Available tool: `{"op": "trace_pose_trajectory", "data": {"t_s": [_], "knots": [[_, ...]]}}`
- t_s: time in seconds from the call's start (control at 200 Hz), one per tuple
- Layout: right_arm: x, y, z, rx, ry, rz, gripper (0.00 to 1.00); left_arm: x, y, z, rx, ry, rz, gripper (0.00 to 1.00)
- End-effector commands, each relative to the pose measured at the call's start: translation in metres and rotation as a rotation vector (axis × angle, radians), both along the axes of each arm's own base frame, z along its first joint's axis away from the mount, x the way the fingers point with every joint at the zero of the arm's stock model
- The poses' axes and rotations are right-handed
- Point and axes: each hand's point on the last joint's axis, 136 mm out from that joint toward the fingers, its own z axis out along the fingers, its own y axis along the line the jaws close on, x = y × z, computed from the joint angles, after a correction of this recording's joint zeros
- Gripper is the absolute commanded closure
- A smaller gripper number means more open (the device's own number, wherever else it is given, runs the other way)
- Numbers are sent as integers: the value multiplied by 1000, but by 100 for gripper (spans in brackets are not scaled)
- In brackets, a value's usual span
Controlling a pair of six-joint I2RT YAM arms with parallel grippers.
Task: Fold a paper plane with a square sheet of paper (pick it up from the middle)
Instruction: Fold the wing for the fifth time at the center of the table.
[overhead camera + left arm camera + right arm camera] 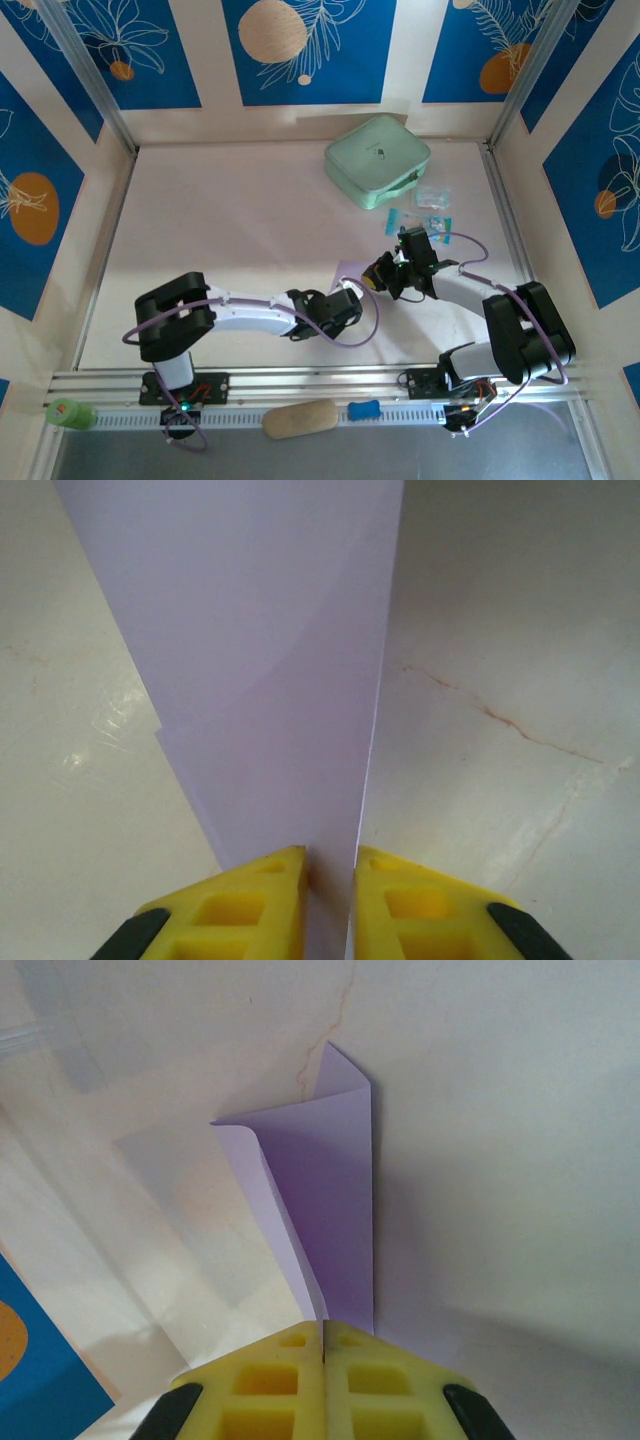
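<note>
Lavender-purple thin square sheet of paper (pixel 352 268), now partly folded, hangs btwn the two arms just above the pale tabletop (pixel 230 230), near its middle-right. It's off the surface prob. so both arms can work a crease w/o the table dragging on the flaps.

The right gripper (pixel 323 1335) has its yellow fingers pressed together w/ no gap, and the sheet comes out of the seam, so it's clamped on the paper. Its wrist view shows one straight folded edge on the right, a flap curling open on the left and a small corner turned over at the far tip. Pinching right on the folded edge looks meant to keep the layers from springing apart.

The left gripper (pixel 330 865) has its yellow fingers (pixel 260 890) either side of the same sheet, w/ the paper running up through a narrow slot btwn them. Can't tell if the pads are pressing yet or just bracketing it. One edge stands near upright there while the rest slopes off left, so the sheet is bent, not flat. Gripping from the opposite end prob. gives tension along the centre line.

The mint-green rounded square case (pixel 377 160) and small blue packets (pixel 435 222) sit at the back, right of the middle, the packets close by the right gripper.

No dart shape yet; judging by the loose flap, early-to-mid folding.
</note>
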Motion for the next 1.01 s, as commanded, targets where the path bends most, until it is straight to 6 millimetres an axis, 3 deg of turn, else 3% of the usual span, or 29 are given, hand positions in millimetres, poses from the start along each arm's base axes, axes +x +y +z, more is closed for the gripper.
{"op": "trace_pose_trajectory", "data": {"t_s": [0.0,0.18,0.375,0.665,1.0], "knots": [[-7,-4,-2,-5,24,-13,97,0,-4,10,-9,-26,-10,85],[-7,-5,-2,-6,25,-15,97,0,-3,9,1,-27,-7,87],[-7,-5,-2,-5,23,-14,97,2,-2,8,10,-31,0,80],[-6,-6,-1,-2,19,-15,98,2,0,6,24,-33,4,80],[-6,-6,0,0,18,-14,98,2,-1,6,22,-31,3,88]]}}
